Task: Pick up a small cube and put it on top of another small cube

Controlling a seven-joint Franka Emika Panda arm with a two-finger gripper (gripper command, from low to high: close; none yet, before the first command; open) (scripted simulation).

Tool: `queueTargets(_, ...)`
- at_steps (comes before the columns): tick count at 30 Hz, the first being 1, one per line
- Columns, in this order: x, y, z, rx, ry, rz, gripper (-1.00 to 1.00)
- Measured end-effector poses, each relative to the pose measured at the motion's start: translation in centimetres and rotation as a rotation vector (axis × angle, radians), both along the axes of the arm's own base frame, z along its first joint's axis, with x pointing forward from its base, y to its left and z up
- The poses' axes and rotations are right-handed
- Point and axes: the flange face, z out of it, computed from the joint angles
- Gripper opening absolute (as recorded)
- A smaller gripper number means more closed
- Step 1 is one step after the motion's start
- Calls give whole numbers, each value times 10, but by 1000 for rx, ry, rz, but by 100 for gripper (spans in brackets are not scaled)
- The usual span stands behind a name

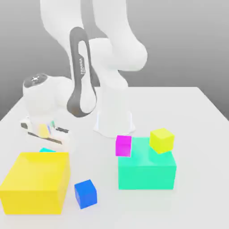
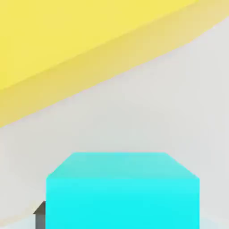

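Small cyan cube point(image 2: 122, 192) pinched between the closed fingers of the gripper point(image 1: 44, 142), low on the white table point(image 1: 192, 116), big yellow block point(image 1: 36, 181) just beside the hand (nearly touching), dark blue cube point(image 1: 85, 193) farther off.

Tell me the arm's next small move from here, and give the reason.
Probably lift straight up. The gripper sits low behind the yellow block, shut on the cyan cube, whose edge shows in the exterior view at the block's far side. The cube seems to rest on the table; raising it first should clear the yellow block before carrying it to another small cube, such as the blue one.
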Motion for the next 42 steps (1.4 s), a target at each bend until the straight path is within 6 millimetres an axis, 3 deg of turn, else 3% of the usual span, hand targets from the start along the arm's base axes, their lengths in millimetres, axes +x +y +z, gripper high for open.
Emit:
queueTargets(21, -2, 0, 55, -18, -81, -12, -100)
queueTargets(24, 6, 3, 58, 17, -63, -14, -100)
queueTargets(28, 21, 10, 80, 52, -27, -113, -100)
queueTargets(34, 64, 72, 115, 43, -18, -155, -100)
queueTargets(42, 95, 184, 157, 19, -33, -162, -100)
